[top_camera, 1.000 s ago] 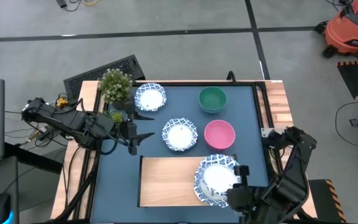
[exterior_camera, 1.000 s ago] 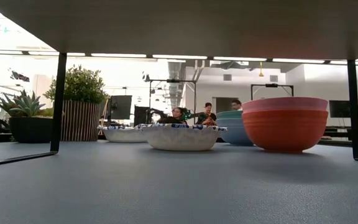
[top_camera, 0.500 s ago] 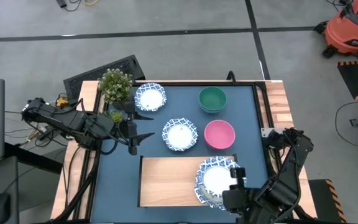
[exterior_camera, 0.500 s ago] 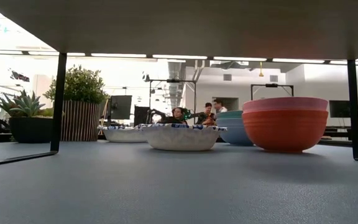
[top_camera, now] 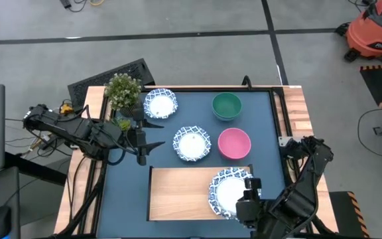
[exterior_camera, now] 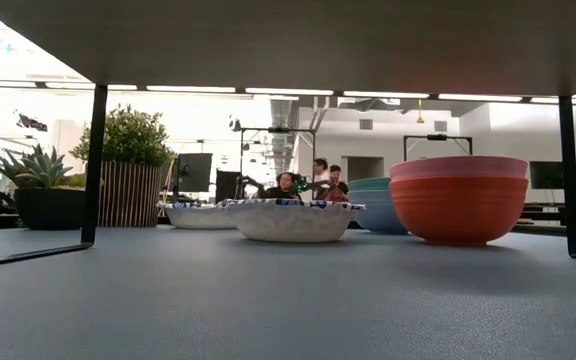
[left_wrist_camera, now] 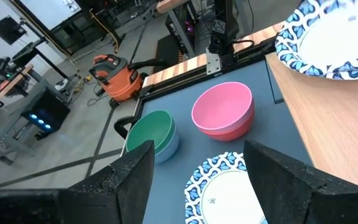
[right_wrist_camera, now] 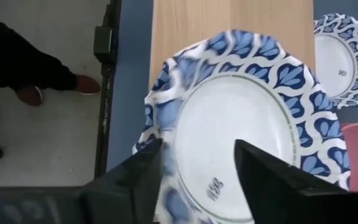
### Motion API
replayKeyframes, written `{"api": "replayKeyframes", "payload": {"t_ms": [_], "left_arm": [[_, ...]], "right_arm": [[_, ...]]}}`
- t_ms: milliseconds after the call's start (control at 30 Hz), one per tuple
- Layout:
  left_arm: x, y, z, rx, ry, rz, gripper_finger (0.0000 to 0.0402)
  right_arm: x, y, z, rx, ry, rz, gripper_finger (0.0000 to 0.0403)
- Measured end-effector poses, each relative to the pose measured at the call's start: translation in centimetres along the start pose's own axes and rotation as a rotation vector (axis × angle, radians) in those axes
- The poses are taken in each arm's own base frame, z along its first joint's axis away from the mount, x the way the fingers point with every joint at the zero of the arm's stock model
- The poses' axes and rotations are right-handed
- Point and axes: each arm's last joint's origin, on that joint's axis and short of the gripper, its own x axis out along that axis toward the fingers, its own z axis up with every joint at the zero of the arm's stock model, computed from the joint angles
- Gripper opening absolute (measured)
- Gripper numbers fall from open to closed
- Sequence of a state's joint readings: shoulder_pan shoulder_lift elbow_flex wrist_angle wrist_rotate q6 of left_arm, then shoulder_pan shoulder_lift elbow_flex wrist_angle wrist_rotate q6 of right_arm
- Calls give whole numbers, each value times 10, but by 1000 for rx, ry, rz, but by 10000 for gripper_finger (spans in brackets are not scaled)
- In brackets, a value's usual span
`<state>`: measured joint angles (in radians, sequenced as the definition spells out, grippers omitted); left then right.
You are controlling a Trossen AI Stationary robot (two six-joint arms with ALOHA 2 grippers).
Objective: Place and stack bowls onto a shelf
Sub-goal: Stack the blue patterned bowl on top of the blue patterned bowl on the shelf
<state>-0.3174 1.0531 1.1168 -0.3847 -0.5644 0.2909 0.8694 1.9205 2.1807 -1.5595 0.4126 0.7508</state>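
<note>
Down at the near right corner, my right gripper (top_camera: 243, 201) hangs spread over the patterned bowl (top_camera: 229, 191) on the shelf (top_camera: 178, 192). Farther out waits the pink bowl (top_camera: 234, 143), nearer me than my left gripper (top_camera: 141, 145), also spread.

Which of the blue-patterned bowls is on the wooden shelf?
The patterned bowl at the right end of the shelf, by the right pincer; the other two patterned bowls stand on the dark blue surface.

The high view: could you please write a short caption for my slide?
Right end effector open over a patterned bowl on the wooden shelf; pink bowl and green bowl wait.
</note>
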Motion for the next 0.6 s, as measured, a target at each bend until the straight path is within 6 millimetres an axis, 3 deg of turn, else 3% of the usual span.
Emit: {"api": "replayKeyframes", "payload": {"t_ms": [133, 367, 600], "left_arm": [[0, 0, 0, 0, 0, 0, 233], [2, 1, -3, -115, 16, -24, 233], [17, 22, -23, -321, 162, 19, 233]], "right_arm": [[2, -2, 3, -37, 16, 33, 256], [2, -11, 16, -20, -17, 63, 260], [-7, -25, 27, 37, -46, 71, 260]]}}
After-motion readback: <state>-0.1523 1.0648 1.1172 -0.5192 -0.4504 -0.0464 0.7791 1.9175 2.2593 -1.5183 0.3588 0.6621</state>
